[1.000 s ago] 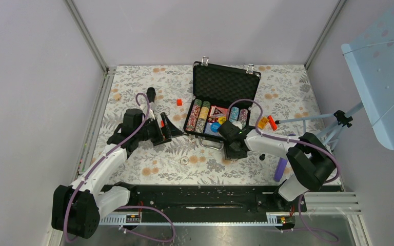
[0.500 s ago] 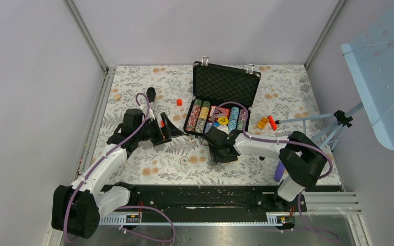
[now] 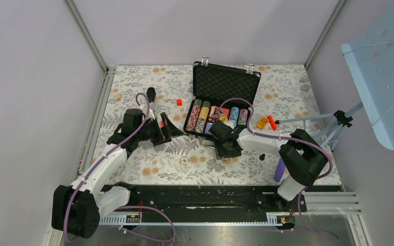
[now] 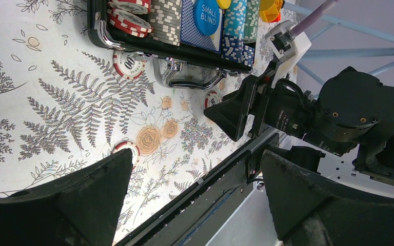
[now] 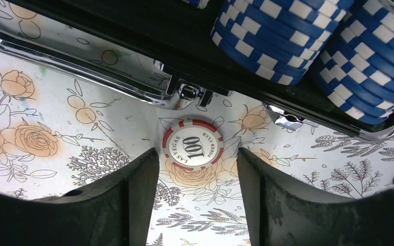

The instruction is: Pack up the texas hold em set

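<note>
Status: briefcase (image 3: 225, 87) sits open at the middle of the bench, toward the far edge. Lid is upright at the back. The tray is mostly loaded: blue chip stacks (image 5: 287, 36), more stacks, and the small-blind button (image 4: 207, 15).

Not packed yet:
- one red/white 100 chip (image 5: 193, 145), flat on the bench just in front of the case's near wall, right by the chrome handle (image 4: 184, 82)
- second loose chip (image 4: 128, 64), against the case's near-left corner
- third chip (image 4: 124, 148), further toward the near edge of the bench

Right pincer (image 5: 197, 164): fingers apart, one either side of the 100 chip, nothing clamped. I can't tell whether the tips are on the bench surface.

Left pincer (image 4: 195, 156): wide apart and empty, hanging over the bench left of the case.

Risks as I read them:
- The chip is thin and lies flat. If the tips close above its rim they skate over it and come up empty.
- Too low and the tips drag on the printed cloth. Off-centre and one finger lands first, shoving the chip under the handle or against the case wall, where it's harder to reach.
- A squeeze on the rim alone could flip or eject the chip.
- The handle and latch are very close to the far side of the grasp, so a finger could snag the chrome and nudge the whole case.
- Closing the lid before the other two chips are in leaves the set incomplete.
</note>
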Controlling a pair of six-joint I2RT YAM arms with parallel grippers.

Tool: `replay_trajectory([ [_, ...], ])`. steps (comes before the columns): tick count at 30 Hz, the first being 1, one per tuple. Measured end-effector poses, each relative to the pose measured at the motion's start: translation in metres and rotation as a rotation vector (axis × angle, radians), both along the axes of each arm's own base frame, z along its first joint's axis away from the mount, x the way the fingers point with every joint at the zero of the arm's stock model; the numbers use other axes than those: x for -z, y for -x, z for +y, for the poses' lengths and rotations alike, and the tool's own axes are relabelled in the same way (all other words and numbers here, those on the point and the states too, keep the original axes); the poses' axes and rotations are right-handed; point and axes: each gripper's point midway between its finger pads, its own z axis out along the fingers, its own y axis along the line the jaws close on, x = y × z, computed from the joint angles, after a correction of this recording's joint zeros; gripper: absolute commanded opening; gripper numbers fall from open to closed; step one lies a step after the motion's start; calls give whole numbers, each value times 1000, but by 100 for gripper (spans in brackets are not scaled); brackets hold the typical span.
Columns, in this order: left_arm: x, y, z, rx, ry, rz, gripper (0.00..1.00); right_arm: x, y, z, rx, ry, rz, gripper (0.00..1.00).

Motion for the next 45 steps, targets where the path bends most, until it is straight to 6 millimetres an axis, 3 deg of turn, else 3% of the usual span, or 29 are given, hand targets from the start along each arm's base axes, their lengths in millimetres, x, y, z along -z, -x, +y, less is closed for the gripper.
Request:
replay_trajectory([
  [5, 0, 0, 0, 0, 0, 0, 95, 1, 0, -3, -12, 19, 4, 57],
  [15, 0, 0, 0, 0, 0, 0, 95, 1, -3, -1, -23, 25, 8, 61],
  [28, 0, 0, 0, 0, 0, 0, 95, 1, -7, 2, -55, 26, -2, 42],
  [45, 0, 0, 0, 0, 0, 0, 95, -1, -8, 2, -64, 26, -7, 44],
])
